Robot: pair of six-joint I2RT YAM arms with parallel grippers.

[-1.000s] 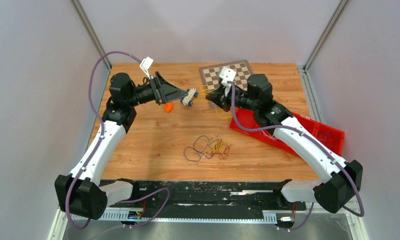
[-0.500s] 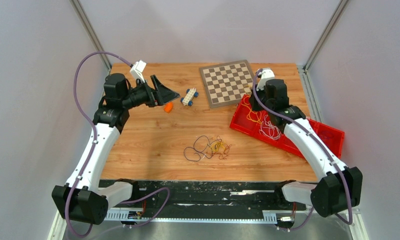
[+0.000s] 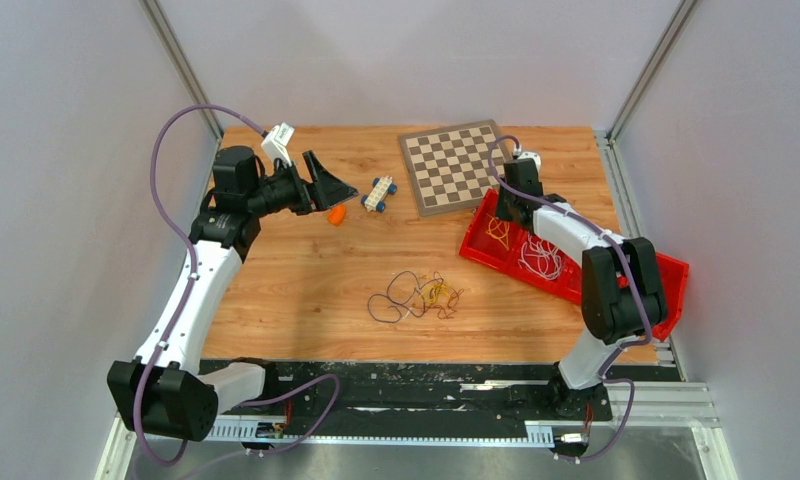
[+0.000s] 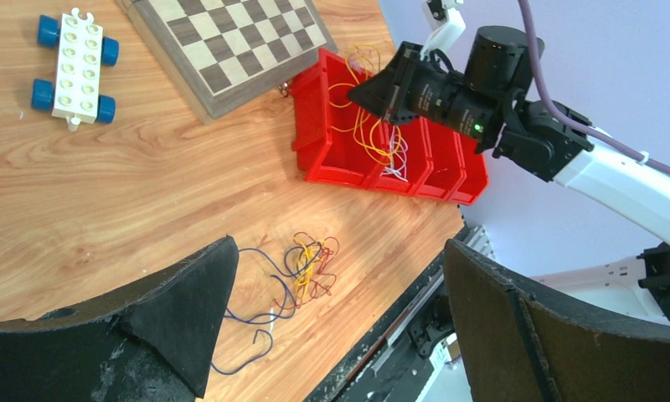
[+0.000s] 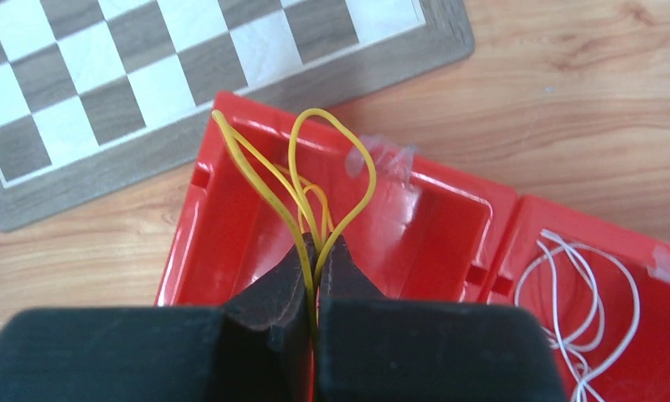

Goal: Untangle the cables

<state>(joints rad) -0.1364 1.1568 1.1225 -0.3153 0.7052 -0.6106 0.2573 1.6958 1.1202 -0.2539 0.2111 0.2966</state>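
My right tool (image 5: 315, 251) clenches a yellow cable (image 5: 318, 110) over the red bin (image 5: 223, 209), left tool (image 4: 340, 276) released; white cables (image 3: 542, 260) binned, tangle (image 3: 418, 294) unsorted.

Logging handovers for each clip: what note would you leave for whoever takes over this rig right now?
Left gripper: jaws open, empty, hovering far left.
Right gripper: shut on yellow cables over the red bin's end compartment.
Done: white cables lie in the next compartment.
To do: release the yellow ones; the tangle of dark, yellow and red cables on the table is unsorted.
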